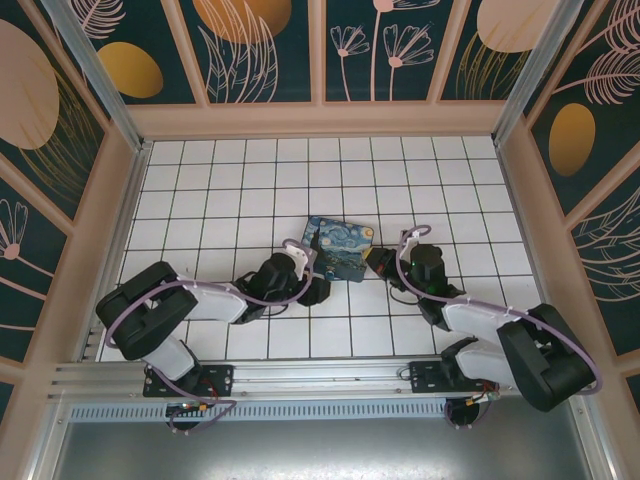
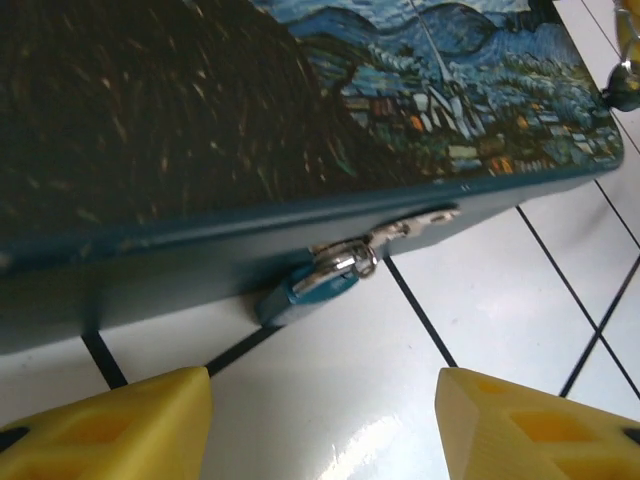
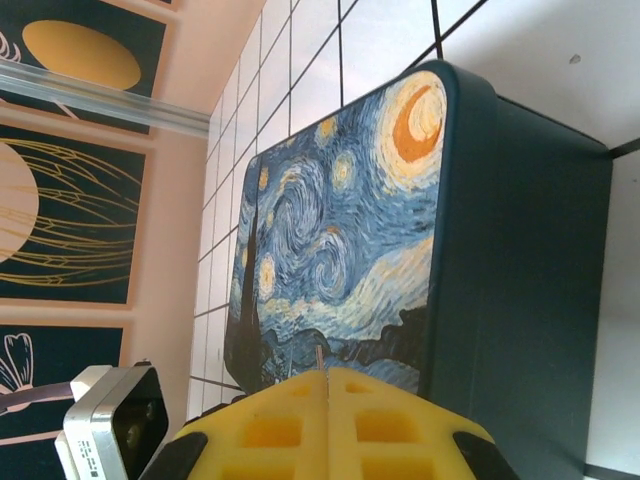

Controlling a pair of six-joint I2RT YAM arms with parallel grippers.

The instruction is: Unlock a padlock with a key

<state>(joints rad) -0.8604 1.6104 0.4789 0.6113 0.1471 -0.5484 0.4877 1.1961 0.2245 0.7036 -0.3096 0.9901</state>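
Facing: my left end effector (image 2: pixel 322 390) sits low over the white tiled tabletop (image 2: pixel 490 290) and points at the front wall of the painted box (image 2: pixel 200 120).
Left end effector state: the yellow fingers (image 2: pixel 110 425) are spread wide, with nothing between them and bare tile in the gap.
Padlock: the small blue padlock with a silvery shackle (image 2: pixel 345 262) hangs at the metal hasp (image 2: pixel 420 222) on the box's front wall, just under the lid edge. It is ahead of the gap between my left fingers and apart from them.
Blue part: the blue part under the silvery shackle is the padlock's own body.
Right end effector state: my right end effector (image 3: pixel 328 390) has its fingers pressed together with the seam closed. I cannot tell if anything is pinched.
Right end effector place: it is close to the box's starry lid (image 3: pixel 340 240), near the side wall.
Top view: the box (image 1: pixel 340 250) lies flat near the middle of the tabletop (image 1: pixel 230 190). My left end effector (image 1: pixel 315 278) is at its near-left side and my right end effector (image 1: pixel 378 262) at its right side. Both are just beside it; I cannot tell if they touch it.
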